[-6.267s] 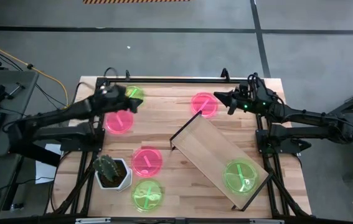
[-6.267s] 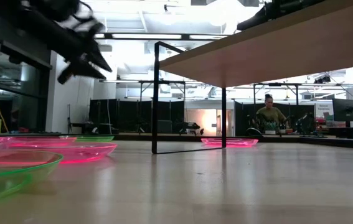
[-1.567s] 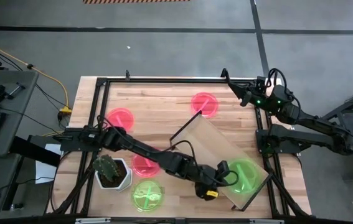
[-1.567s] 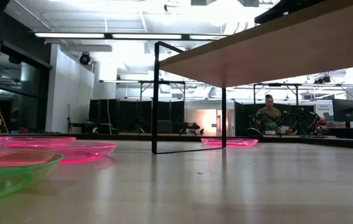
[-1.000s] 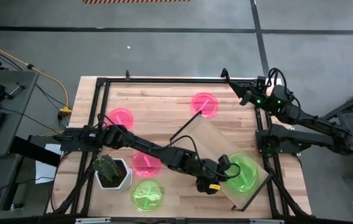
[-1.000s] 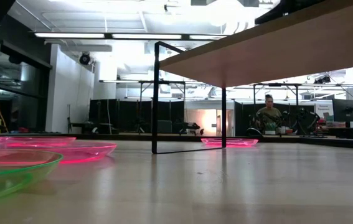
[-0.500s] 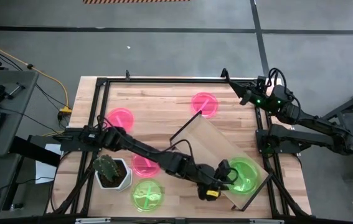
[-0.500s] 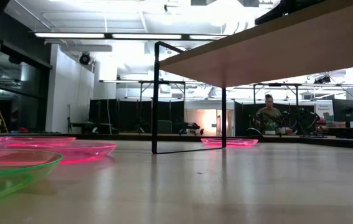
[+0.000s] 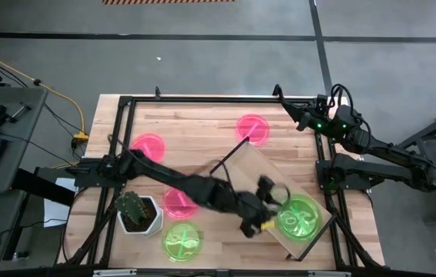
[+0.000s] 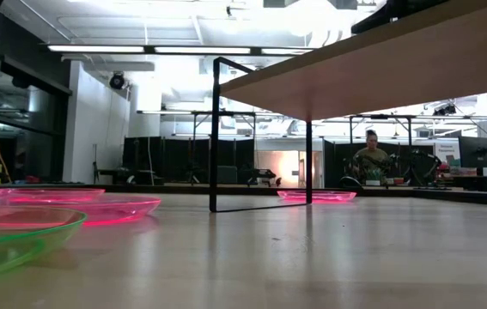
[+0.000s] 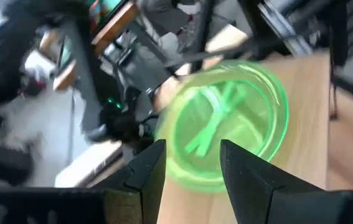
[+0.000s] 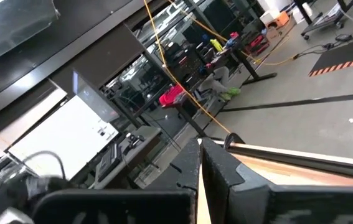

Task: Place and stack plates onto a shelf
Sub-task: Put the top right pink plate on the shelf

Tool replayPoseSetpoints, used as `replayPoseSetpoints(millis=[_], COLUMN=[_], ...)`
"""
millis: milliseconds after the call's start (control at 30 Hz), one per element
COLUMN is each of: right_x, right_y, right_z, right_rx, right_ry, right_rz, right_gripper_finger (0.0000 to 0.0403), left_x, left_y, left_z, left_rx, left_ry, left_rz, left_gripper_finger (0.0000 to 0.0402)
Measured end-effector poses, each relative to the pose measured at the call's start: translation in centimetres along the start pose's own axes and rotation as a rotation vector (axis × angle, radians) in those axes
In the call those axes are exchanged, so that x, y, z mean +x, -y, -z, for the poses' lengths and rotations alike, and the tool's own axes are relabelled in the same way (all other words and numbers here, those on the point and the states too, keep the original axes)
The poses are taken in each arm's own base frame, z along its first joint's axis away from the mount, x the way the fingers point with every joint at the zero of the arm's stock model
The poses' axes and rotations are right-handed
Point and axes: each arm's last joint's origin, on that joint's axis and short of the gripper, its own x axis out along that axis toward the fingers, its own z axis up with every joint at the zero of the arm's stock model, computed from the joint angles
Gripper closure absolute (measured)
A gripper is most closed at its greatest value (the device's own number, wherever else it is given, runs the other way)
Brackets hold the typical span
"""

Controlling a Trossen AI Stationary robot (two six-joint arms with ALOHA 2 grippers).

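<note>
The light-wood shelf (image 9: 244,165) stands slantwise on the table's right half. A neon green plate (image 9: 301,217) lies flat on its near-right end; whether a second lies under it, I cannot tell. My left gripper (image 9: 270,188) hovers open over the shelf, just left of that plate (image 11: 223,124), which lies ahead of its fingertips (image 11: 192,177). Three pink plates (image 9: 148,145) (image 9: 252,127) (image 9: 178,201) and one green plate (image 9: 181,240) lie flat on the table. My right gripper (image 9: 287,114) waits shut at the table's far right corner.
A white pot with a cactus (image 9: 137,211) stands at the near left beside the pink and green plates. A dark frame (image 9: 202,98) runs round the table's edges. The low view shows the shelf's underside (image 10: 380,69) and its open dark end frame (image 10: 216,129). A person (image 10: 372,159) sits far behind.
My left gripper has drawn back from the green plate's left edge, toward the table's far edge and somewhat up, moving fast enough to blur. The green plate has stayed on the shelf's near-right end.
</note>
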Motion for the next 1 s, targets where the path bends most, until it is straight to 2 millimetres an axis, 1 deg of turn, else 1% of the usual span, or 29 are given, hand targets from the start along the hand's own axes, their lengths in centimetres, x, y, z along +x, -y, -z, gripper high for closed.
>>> replayPoseSetpoints(millis=[33, 200, 300, 367, 467, 600, 767, 900, 1000], right_x=[0.0, 0.0, 0.0, -0.1, -0.1, -0.1, -0.1, 0.1, 0.8], right_y=[0.0, 0.2, 0.5, 0.6, 0.8, 0.9, 0.8, 0.9, 1.0], right_z=[0.0, 0.4, 0.7, 1.0, 1.3, 1.3, 1.4, 1.5, 1.8], right_rx=[0.003, 0.014, 0.01, 0.003, -0.009, -0.03, -0.027, 0.014, 0.04], right_ry=[-0.006, -0.05, -0.094, -0.125, -0.161, -0.172, -0.178, -0.196, -0.204], right_rz=[0.0, 0.009, 0.03, 0.04, 0.044, 0.048, 0.04, 0.038, 0.047], right_gripper_finger=[0.0403, 0.0402, 0.0402, 0.0402, 0.0402, 0.0402, 0.0402, 0.0402, 0.0402], left_x=[-1.2, -6.6, -9.6, -11.0, -12.8, -15.4, -18.7, -21.4, -23.1], left_y=[-1.2, -6.8, -9.1, -9.8, -10.0, -9.3, -7.9, -7.8, -8.0], left_z=[-0.1, 0.6, 1.2, 1.8, 3.3, 6.2, 11.7, 16.2, 18.9], left_rx=[-0.06, -0.343, -0.446, -0.501, -0.566, -0.68, -0.797, -0.881, -0.899], left_ry=[-0.017, -0.089, -0.064, -0.032, 0.018, 0.169, 0.293, 0.303, 0.303], left_rz=[-0.001, 0.01, 0.023, 0.023, -0.009, -0.077, -0.22, -0.314, -0.331], left_gripper_finger=[0.0259, 0.0259, 0.0259, 0.0259, 0.0259, 0.0259, 0.0259, 0.0259, 0.0259])
